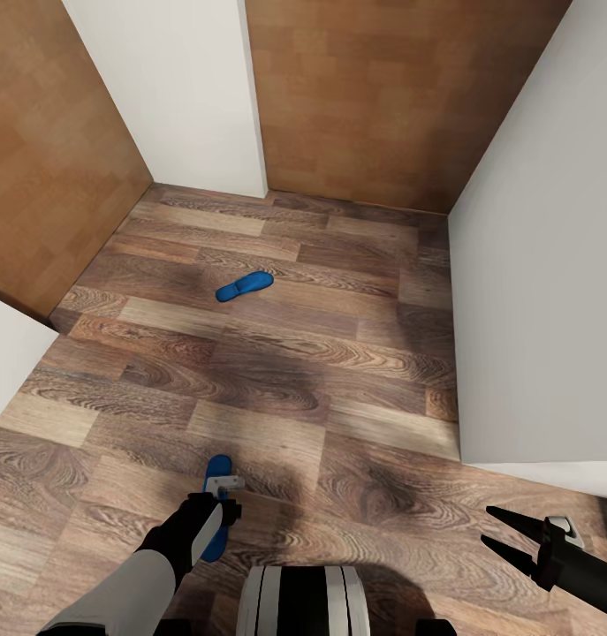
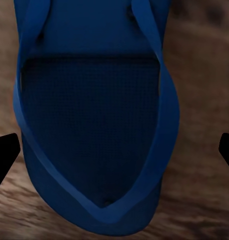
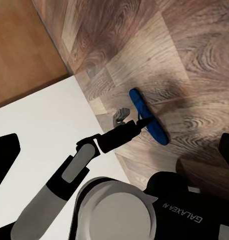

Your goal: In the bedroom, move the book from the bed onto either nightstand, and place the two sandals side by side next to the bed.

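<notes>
Two bright blue sandals lie on the wood-plank floor. The far sandal (image 1: 244, 286) rests alone in the middle of the floor. The near sandal (image 1: 218, 468) (image 2: 94, 125) (image 3: 150, 122) lies just ahead of my base, sole down with its straps up. My left gripper (image 1: 216, 521) (image 2: 114, 152) (image 3: 138, 125) hangs directly over it, open, with one black fingertip (image 2: 5, 155) off each long edge. My right gripper (image 1: 506, 533) is open and holds nothing, low at the right. The book, the bed and the nightstand are out of view.
White walls (image 1: 542, 265) close in on the right, and a white wall section (image 1: 184, 88) stands at the back. Brown wood panels (image 1: 365, 97) line the back and the left. A white block edge (image 1: 7, 362) juts in at the left. My base (image 1: 305, 601) sits at the bottom.
</notes>
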Controlling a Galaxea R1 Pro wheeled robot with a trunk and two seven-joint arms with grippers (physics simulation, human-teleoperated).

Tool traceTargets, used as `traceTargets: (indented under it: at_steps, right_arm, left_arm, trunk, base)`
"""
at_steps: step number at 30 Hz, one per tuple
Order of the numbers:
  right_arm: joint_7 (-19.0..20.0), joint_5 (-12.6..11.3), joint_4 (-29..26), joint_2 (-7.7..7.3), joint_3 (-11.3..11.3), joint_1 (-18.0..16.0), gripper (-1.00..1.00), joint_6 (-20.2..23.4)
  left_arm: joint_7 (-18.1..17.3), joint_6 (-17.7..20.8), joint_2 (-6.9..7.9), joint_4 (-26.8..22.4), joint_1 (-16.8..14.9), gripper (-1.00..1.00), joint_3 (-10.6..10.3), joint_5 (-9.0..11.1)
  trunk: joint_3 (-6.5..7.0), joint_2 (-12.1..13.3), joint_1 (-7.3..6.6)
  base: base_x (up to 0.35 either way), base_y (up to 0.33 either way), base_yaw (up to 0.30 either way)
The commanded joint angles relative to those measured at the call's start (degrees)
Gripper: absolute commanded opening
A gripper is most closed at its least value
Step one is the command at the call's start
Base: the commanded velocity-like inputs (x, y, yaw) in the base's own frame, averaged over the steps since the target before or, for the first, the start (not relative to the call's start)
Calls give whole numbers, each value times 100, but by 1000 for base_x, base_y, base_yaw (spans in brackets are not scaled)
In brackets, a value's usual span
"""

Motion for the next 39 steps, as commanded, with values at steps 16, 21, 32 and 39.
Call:
traceTargets:
  at_steps: [16, 21, 32, 39]
  right_arm:
    - [30, 22, 2, 0, -5, -3, 100, 22]
    - [30, 22, 2, 0, -5, -2, 100, 22]
    - [30, 22, 2, 0, -5, -2, 100, 22]
    - [30, 22, 2, 0, -5, -2, 100, 22]
  left_arm:
    - [40, 26, 2, -10, -1, -100, 0, 39]
    - [40, 27, 2, -10, -1, -100, 0, 43]
    - [52, 36, 2, -19, -1, -100, 0, 39]
    - [50, 36, 2, -19, -1, -100, 0, 39]
  trunk:
    - [-3, -1, -1]
    - [-3, -1, -1]
    - [152, 8, -19]
    - [218, 12, -27]
  base:
    - [0, 0, 0]
    - [0, 0, 0]
    - [0, 0, 0]
    - [0, 0, 0]
